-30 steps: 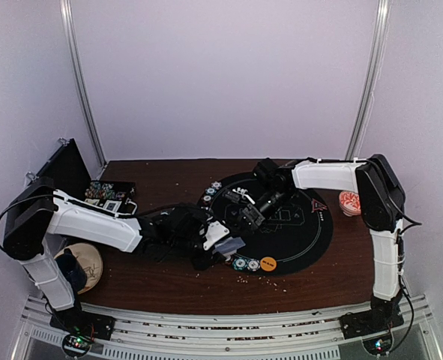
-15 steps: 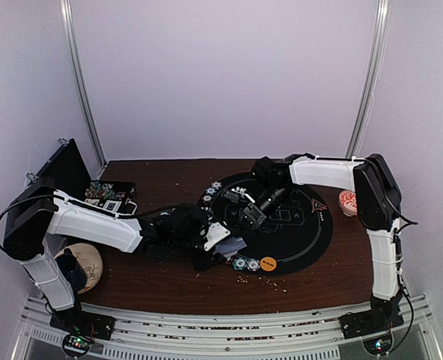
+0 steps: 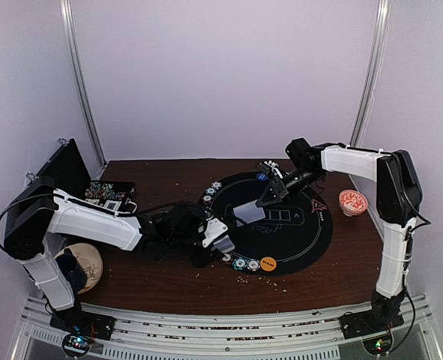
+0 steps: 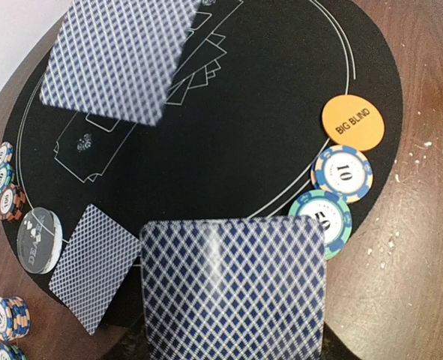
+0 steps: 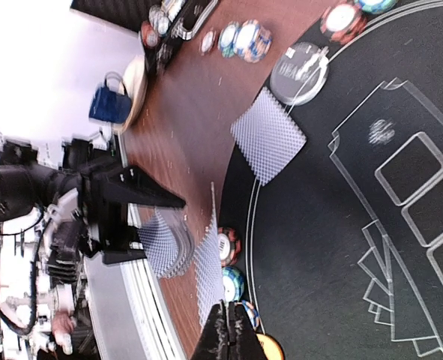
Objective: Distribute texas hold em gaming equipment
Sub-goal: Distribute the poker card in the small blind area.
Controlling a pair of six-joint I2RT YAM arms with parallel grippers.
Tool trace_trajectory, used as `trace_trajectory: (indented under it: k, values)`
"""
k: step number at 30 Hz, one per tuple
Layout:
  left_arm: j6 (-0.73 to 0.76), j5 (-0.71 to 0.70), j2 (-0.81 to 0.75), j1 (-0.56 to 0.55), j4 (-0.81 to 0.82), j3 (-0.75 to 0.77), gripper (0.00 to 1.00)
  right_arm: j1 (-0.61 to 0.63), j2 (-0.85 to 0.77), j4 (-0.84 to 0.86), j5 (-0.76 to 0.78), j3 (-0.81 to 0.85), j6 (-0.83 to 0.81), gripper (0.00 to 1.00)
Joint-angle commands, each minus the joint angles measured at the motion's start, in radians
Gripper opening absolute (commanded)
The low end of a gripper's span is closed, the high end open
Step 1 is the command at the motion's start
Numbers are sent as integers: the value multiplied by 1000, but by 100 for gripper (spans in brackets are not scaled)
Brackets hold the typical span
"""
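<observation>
Over mat, holding card pinched in right gripper | clamping deck in left gripper at mat's near-left edge | keep card level, lower at next seat, release only near mat, clear of chips.

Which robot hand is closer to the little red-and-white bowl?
Right. The right gripper, pinching a card, hangs over the black mat, left of the bowl. The left gripper, holding the deck, sits farther left, at the mat's near-left edge.
</observation>
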Motion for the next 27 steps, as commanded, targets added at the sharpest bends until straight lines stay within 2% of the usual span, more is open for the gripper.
trace_trajectory:
  k: [1,7,10,16,21,27]
  values:
    - [-16,-18,-5,6,25,20,13,-36,-87,235,16,-90,223,0]
    - [-20,-33,-30,7,31,10,13,-70,-127,634,229,-202,552,0]
    - [-20,-40,-33,7,34,7,13,-83,-93,766,333,-192,675,0]
    - [-22,-67,-42,7,38,2,13,-111,36,867,489,-55,801,0]
    - [-32,-93,-55,7,34,0,13,-114,171,818,515,99,814,0]
    - [-46,-136,-40,7,6,17,13,-113,248,843,530,128,855,0]
